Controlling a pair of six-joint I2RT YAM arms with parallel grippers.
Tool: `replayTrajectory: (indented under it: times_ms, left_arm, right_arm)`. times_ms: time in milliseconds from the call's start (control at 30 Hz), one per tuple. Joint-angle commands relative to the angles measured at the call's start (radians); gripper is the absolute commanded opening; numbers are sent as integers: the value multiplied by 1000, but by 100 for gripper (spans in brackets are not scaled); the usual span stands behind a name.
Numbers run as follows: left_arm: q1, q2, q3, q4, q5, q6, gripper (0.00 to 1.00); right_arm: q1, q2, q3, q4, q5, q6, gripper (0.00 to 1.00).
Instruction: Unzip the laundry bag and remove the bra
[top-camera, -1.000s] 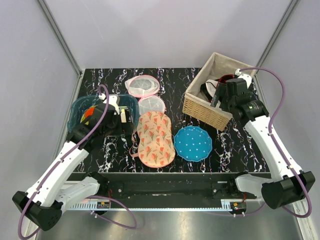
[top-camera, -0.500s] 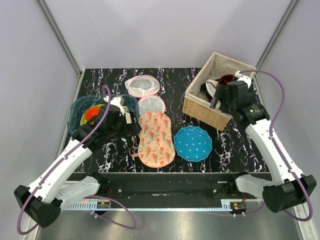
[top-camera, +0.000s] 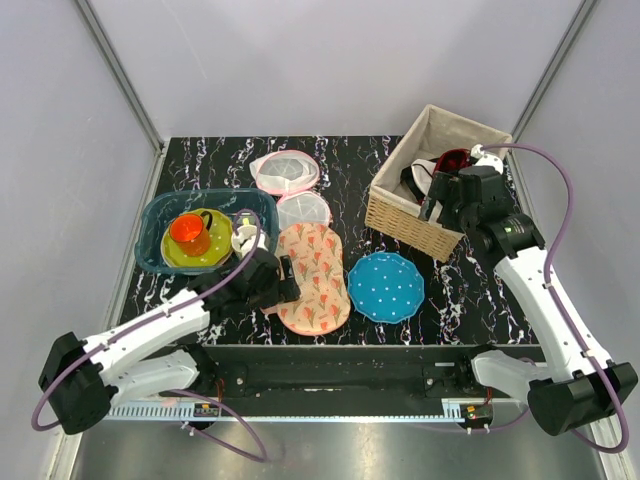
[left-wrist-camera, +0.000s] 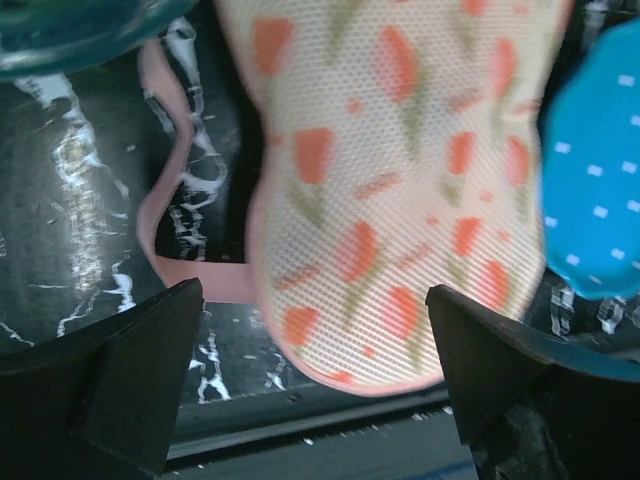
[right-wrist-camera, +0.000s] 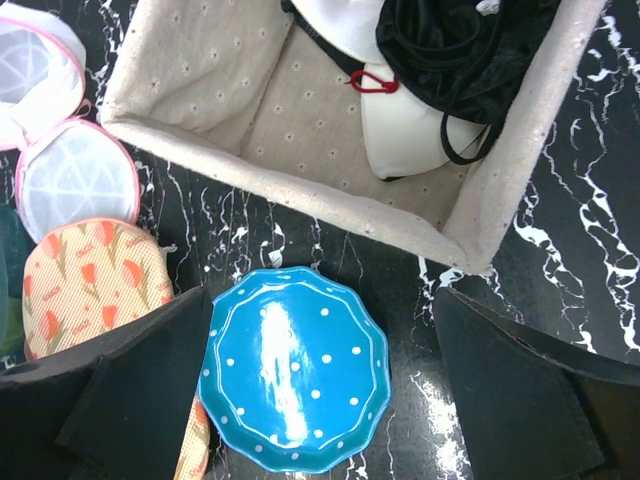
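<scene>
Marbled table (top-camera: 460, 290) bears laundry bag (top-camera: 312, 275) lengthwise near-to-far; both end effectors (left-wrist-camera: 315, 380) (right-wrist-camera: 320, 380) spread.

This is a robotics lab test cell. Plain pale wall panels (top-camera: 330, 70) in metal framing (top-camera: 121, 80) enclose a black marbled table (top-camera: 350, 155). The left arm (top-camera: 150, 329) and right arm (top-camera: 545, 290) are bolted at its near edge.

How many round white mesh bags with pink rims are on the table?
2. One mesh bag lies toward the back of the table; the other sits just in front of it, beside the laundry bag's far end. More could be hidden in the basket.
</scene>
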Motion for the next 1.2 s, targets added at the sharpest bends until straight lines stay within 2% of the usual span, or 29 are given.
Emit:
replayTrajectory:
  times_ms: [0,33,167,233,267,300,467,600,700,733,900,1000,1067,1100,1133,1167]
  left_arm:
    - [39,6,-139,189,-90,-47,95]
    - [48,27,-156,262,-87,-42,93]
    - [85,153,-158,390,7,-3,79]
    - [85,210,-153,455,77,25,53]
    - [86,225,-140,453,103,37,34]
    - [85,230,-123,441,141,57,0]
    - [79,123,21,299,192,111,0]
    - [79,52,185,161,192,145,0]
    - [79,40,282,104,188,146,0]
    - [79,41,302,96,186,142,0]
    - [79,92,396,108,171,85,0]
    - [79,135,417,101,146,44,0]
    - [68,142,401,113,127,-8,0]
    - [53,133,372,186,60,-86,0]
    - [15,121,273,238,19,-131,0]
    - [5,110,224,301,19,-177,0]
  right_arm:
    - [-1,-12,-9,32,-61,-4,100]
    - [-1,-9,-9,31,-78,-6,100]
    - [-1,16,-12,23,-98,0,100]
    - [-1,16,-12,25,-139,-12,100]
    - [-1,22,-6,19,-172,-29,100]
    - [-1,28,5,11,-202,-39,100]
    - [5,47,1,-41,-385,-81,100]
    - [34,27,-64,-49,-393,-24,100]
    - [74,1,-101,-29,-410,43,100]
    - [92,-30,-108,-23,-343,139,100]
    - [296,-146,-248,192,-322,336,100]
    - [382,-113,-251,198,-249,370,100]
    - [393,-79,-254,195,-250,393,100]
    - [402,-71,-269,195,-224,411,100]
    - [402,-76,-282,184,-200,471,100]
    - [402,-85,-300,187,-175,499,100]
